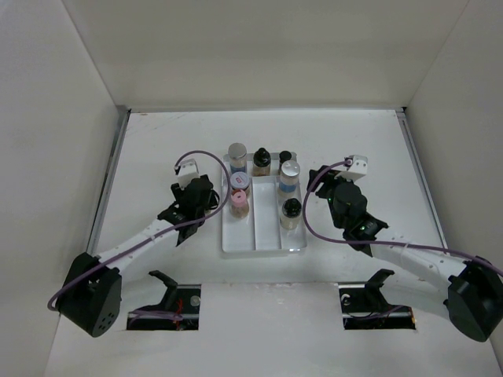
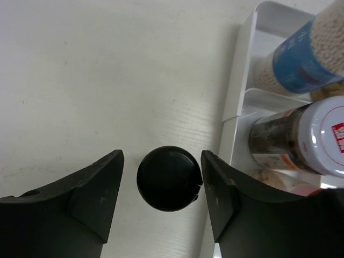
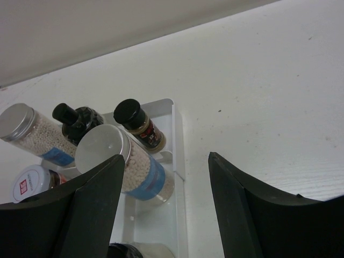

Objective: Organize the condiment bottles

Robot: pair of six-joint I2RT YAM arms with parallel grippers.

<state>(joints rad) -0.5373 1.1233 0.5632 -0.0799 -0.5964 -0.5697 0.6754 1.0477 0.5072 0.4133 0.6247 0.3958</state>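
A white divided tray (image 1: 266, 236) holds several condiment bottles: silver-capped jars (image 1: 237, 151) (image 1: 290, 170), black-capped ones (image 1: 262, 157) (image 1: 285, 157) (image 1: 291, 209), a white-capped one (image 1: 240, 181) and a pink-capped one (image 1: 238, 199). My left gripper (image 1: 211, 196) hangs just left of the tray. In the left wrist view its jaws (image 2: 162, 153) straddle a black-capped bottle (image 2: 169, 178) standing on the table; the right finger (image 2: 220, 193) touches the cap, and a small gap remains at the left finger. My right gripper (image 1: 316, 187) (image 3: 166, 157) is open and empty beside the tray's right wall.
The tray's left wall (image 2: 236, 91) stands right beside the left gripper's right finger. Behind it are a blue-labelled jar (image 2: 306, 59) and a white-capped jar (image 2: 301, 140). White enclosure walls ring the table (image 1: 157, 149). The blue-labelled silver-capped jar (image 3: 126, 161) is close to my right gripper's left finger.
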